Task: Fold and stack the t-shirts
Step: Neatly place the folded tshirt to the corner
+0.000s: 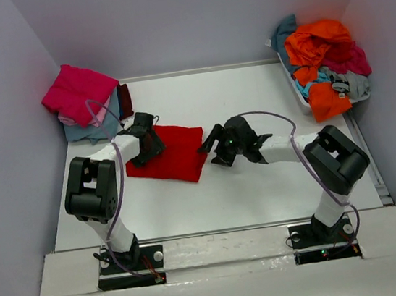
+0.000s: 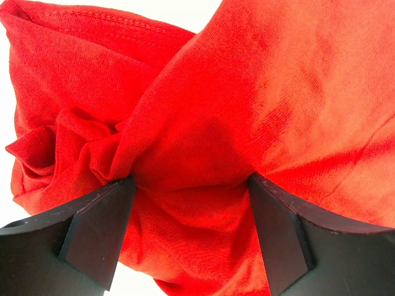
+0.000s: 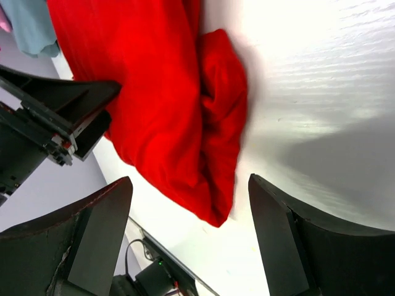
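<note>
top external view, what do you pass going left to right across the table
folded shirt stack → red t-shirt → right gripper → heap of unfolded shirts

Left arm, right arm: white tubular links, bulky black joint housings. Lilac cable loops along each. Black base plates, pale screws, red wire ends. Fingers matte black, wedge-shaped.
</note>
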`<state>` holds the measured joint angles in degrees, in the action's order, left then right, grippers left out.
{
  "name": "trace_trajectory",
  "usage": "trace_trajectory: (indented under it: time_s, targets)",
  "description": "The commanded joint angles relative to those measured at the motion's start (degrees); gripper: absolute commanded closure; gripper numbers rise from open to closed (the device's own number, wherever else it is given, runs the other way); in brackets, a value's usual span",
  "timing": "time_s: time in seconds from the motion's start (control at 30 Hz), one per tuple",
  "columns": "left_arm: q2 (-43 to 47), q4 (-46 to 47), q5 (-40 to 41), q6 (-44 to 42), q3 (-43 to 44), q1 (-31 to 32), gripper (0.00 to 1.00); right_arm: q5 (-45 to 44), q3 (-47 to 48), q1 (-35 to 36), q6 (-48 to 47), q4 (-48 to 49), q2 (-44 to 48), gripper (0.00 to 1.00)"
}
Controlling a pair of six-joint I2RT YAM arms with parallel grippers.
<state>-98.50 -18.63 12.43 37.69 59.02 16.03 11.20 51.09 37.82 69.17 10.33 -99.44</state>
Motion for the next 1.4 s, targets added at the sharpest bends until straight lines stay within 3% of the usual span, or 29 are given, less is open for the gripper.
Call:
trace_trajectory:
  time_s: [0.0, 0.3, 1.03, 1.13, 1.2, 1.23, 1.27, 1.37]
  targets:
    - [-2.05, -4.83, -0.21, -0.6, -0.93, -0.12, 0.13, -1.36, 2.35, -0.73, -1.76, -1.89, -1.19, 0.18]
    - [-1.61, -5.62, 0.41, -0.95, -0.58, -0.12, 0.13, 3.21, -0.11, -1.79, 1.67, 7.59, -8.31, 0.18]
    - [-2.05, -5.8, 0.41, -1.13, -0.14, -0.12, 0.13, 7.17, 2.87, -2.32, 2.55, 14.9, -17.63, 0.18]
    - [-2.05, -5.8, 0.41, -1.13, -0.14, -0.12, 0.13, 7.43, 2.61, -2.32, 3.25, 16.04, -18.25, 0.22]
    - [-2.05, -5.8, 0.41, -1.04, -0.14, -0.12, 0.13, 7.43, 2.35, -2.32, 4.04, 16.39, -18.6, 0.32]
    - [-2.05, -5.8, 0.41, -1.04, -0.14, -0.12, 0.13, 7.61, 2.26, -2.32, 4.39, 16.74, -18.77, 0.38]
    - [-2.05, -5.89, 0.41, -1.04, -0.14, -0.12, 0.13, 7.95, 2.09, -2.32, 4.92, 17.0, -18.86, 0.53]
    - [-2.05, -5.89, 0.49, -1.04, -0.05, -0.12, 0.13, 8.31, 2.0, -2.32, 5.19, 17.01, -19.04, 0.69]
